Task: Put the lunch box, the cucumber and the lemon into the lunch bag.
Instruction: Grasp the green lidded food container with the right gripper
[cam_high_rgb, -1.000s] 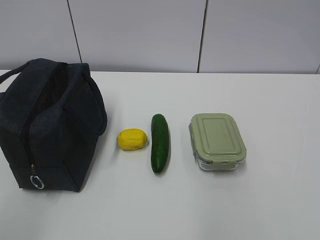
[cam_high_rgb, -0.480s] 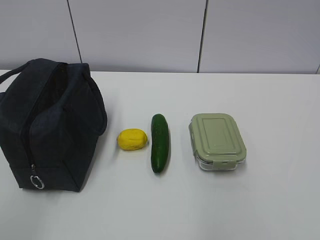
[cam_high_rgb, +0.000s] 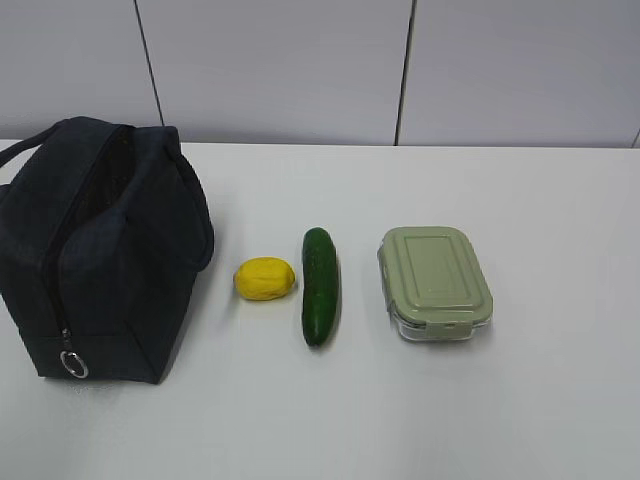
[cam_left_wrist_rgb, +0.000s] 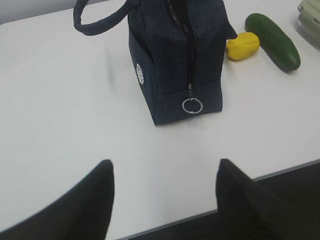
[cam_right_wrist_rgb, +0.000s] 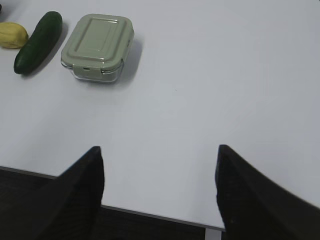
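Nothing has moved since a second ago: every thing sits in the same spot on the white surface, and no arm has come into the side view. So the job has not started yet.

From left to right lie the lunch bag, the lemon, the cucumber and the lunch box. The lemon and cucumber are near each other but not touching. The zipper with its ring pull looks pulled down, so the bag may be open on top, but the dark cloth makes that hard to see.

The left claw hangs back near the surface edge, spread wide and grasping nothing. The right claw does the same, well apart from the lunch box.
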